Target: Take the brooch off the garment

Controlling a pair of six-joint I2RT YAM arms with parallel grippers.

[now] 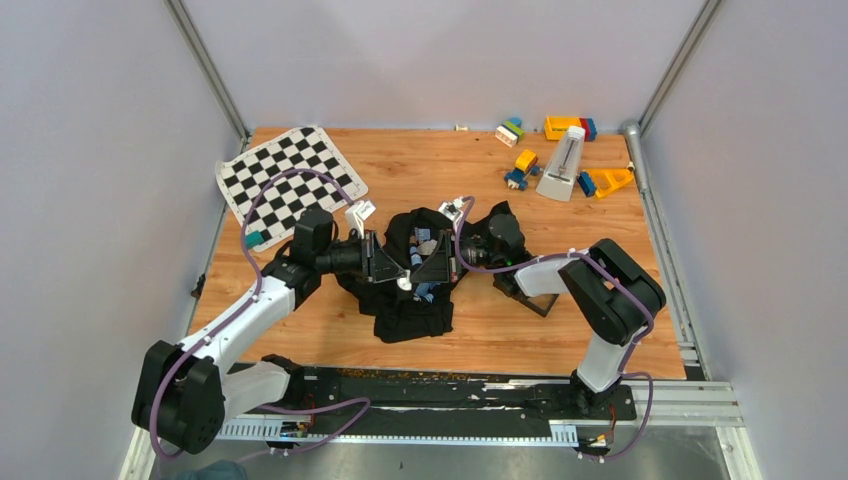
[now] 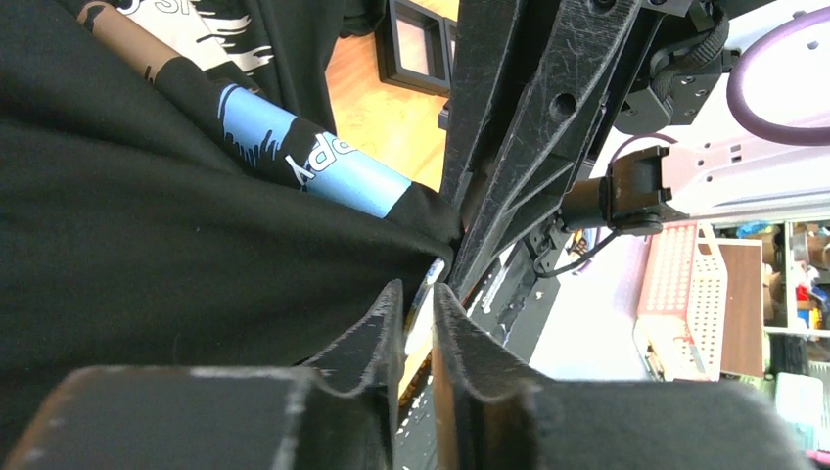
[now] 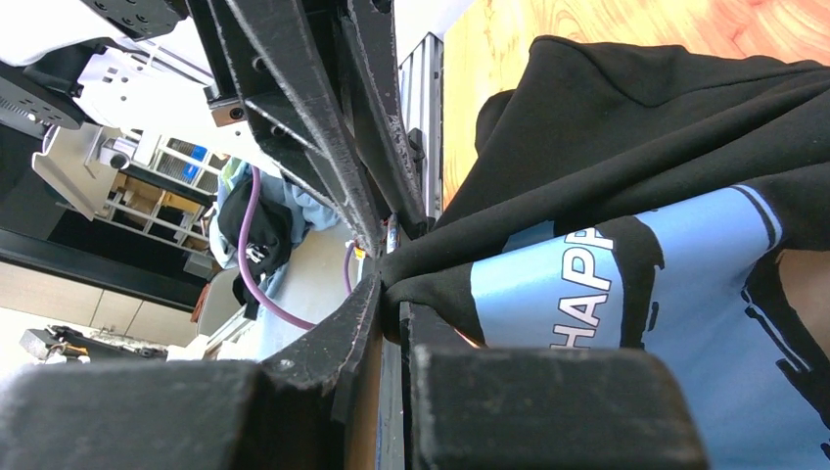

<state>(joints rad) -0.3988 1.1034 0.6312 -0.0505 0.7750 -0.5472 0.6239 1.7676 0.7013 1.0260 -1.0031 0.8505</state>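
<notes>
**Item 1, the garment** (image 1: 410,305): black T-shirt, bunched at the centre of the table (image 1: 420,165) and lifted into a ridge between the two grippers. The blue band of its print with white lettering faces both wrist cameras.

**Item 2, the brooch** (image 1: 404,284): small white disc at the 6 o'clock side of the raised fold, where the two gripper tips meet. In the left wrist view it shows only as a thin pale rim, edge-on.

**Item 3, left gripper** (image 2: 416,294): reaches in from 9 o'clock. The jaws are drawn close with only a slit between, clamped on the pale rim of the brooch, and black cloth presses against the outer finger.

**Item 4, right gripper** (image 3: 390,289): reaches in from 3 o'clock, tip to tip with the left gripper. It is clenched on a pinched fold of the garment just beside the blue print.

**Item 5, chequered mat** (image 1: 290,175): black and white, flat on the table at 10 o'clock, well apart from the garment.

**Item 6, toy blocks** (image 1: 523,165): coloured, scattered at 1 o'clock beside a white tapered object (image 1: 563,165).

**Item 7, black square frame** (image 2: 416,44): lies on the table beyond the garment.
</notes>
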